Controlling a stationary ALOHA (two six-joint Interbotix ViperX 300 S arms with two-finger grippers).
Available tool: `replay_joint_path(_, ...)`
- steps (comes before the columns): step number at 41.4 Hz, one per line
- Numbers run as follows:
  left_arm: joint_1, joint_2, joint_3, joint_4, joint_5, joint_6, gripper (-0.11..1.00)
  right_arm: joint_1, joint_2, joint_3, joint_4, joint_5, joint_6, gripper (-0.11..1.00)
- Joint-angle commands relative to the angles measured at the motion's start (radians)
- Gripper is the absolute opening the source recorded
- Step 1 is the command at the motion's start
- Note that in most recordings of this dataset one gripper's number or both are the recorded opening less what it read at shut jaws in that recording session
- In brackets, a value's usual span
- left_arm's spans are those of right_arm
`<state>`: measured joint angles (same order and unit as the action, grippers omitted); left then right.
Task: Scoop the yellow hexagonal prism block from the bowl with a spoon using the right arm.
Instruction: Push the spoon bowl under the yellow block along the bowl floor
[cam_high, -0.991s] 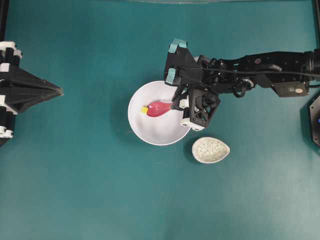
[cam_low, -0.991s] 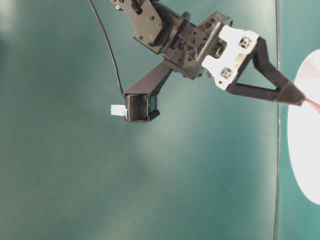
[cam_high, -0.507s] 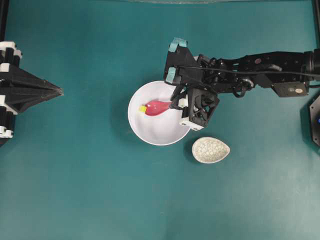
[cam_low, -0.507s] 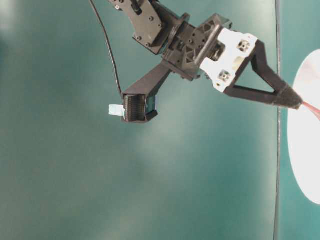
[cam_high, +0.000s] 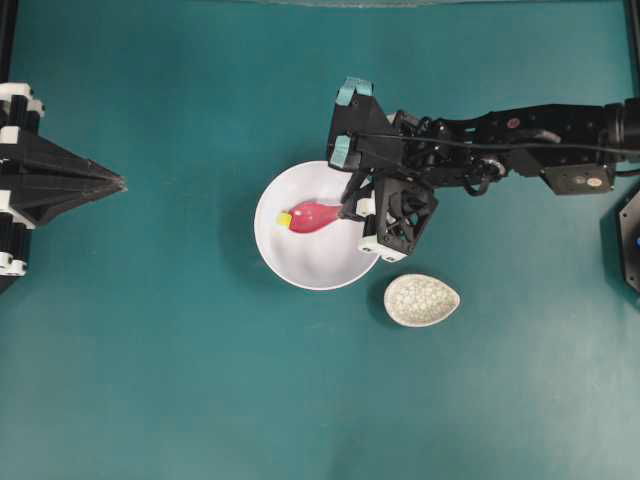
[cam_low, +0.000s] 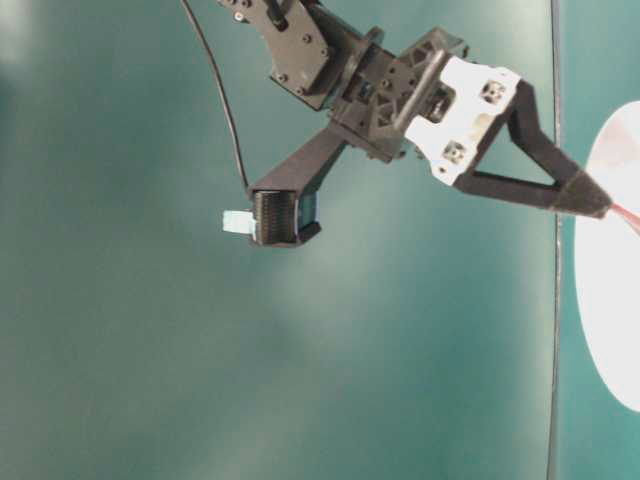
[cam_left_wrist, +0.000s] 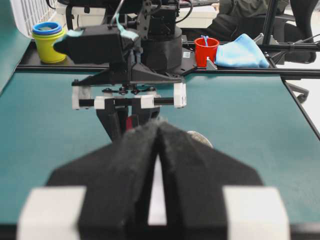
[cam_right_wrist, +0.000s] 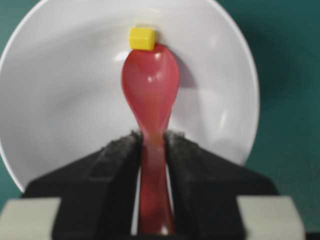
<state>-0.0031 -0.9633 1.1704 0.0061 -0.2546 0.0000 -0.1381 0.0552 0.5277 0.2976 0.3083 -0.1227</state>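
Note:
The white bowl (cam_high: 300, 255) sits mid-table and fills the right wrist view (cam_right_wrist: 60, 115). My right gripper (cam_high: 350, 208) is shut on the pink-red spoon's handle (cam_right_wrist: 152, 160) at the bowl's right rim. The spoon's scoop (cam_high: 316, 216) lies inside the bowl, pointing left. The tiny yellow block (cam_high: 285, 218) rests in the bowl, touching the scoop's tip; it also shows in the right wrist view (cam_right_wrist: 142, 38). My left gripper (cam_high: 118, 183) is shut and empty at the far left, well apart from the bowl. In the table-level view the right gripper's tip (cam_low: 598, 205) meets the bowl's edge (cam_low: 600, 330).
A small beige crackle-patterned oval dish (cam_high: 421, 300) lies just right of and below the bowl. The right arm (cam_high: 500, 145) stretches in from the right edge. In the left wrist view, a yellow cup (cam_left_wrist: 47, 41), a red cup (cam_left_wrist: 206, 50) and a blue cloth (cam_left_wrist: 241, 51) stand beyond the table.
The spoon and right gripper have barely moved; the block stays at the scoop's tip. The left arm has not moved.

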Motion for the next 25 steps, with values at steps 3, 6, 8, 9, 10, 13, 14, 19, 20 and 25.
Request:
replay_joint_path(3,-0.002,0.005,-0.028,0.003,-0.008,0.002,0.03,0.008,-0.005,-0.023,0.002,-0.008,0.0,0.24)
replay_joint_path(6,-0.002,0.005,-0.028,0.003,-0.008,0.002,0.03,0.011,0.002,-0.023,0.002,-0.008,0.0,0.24)
replay_joint_path(8,-0.002,0.005,-0.028,0.003,-0.009,0.002,0.03,0.012,0.003,-0.023,0.002,-0.008,0.0,0.24)
replay_joint_path(9,-0.002,0.005,-0.028,0.003,-0.008,0.0,0.03,0.012,0.003,-0.023,0.002,-0.008,0.0,0.24)
replay_joint_path(10,-0.002,0.005,-0.028,0.003,-0.009,0.002,0.03,0.012,0.005,-0.023,0.002,-0.008,0.002,0.24)
replay_joint_path(13,-0.002,0.005,-0.028,0.003,-0.009,0.002,0.03,0.014,0.005,-0.021,0.002,-0.008,0.0,0.24)
replay_joint_path(14,-0.002,0.005,-0.028,0.002,-0.011,0.0,0.03,0.014,0.005,-0.021,0.003,-0.008,0.0,0.24)
replay_joint_path(19,-0.002,0.005,-0.029,0.003,-0.011,0.002,0.03,0.015,0.005,-0.018,0.002,-0.008,0.0,0.24)
replay_joint_path(20,-0.002,0.005,-0.028,0.003,-0.011,0.0,0.03,0.015,0.005,-0.018,0.003,-0.008,0.0,0.24)
replay_joint_path(25,-0.002,0.005,-0.029,0.003,-0.011,0.0,0.03,0.018,0.005,-0.017,0.003,-0.008,0.002,0.24)
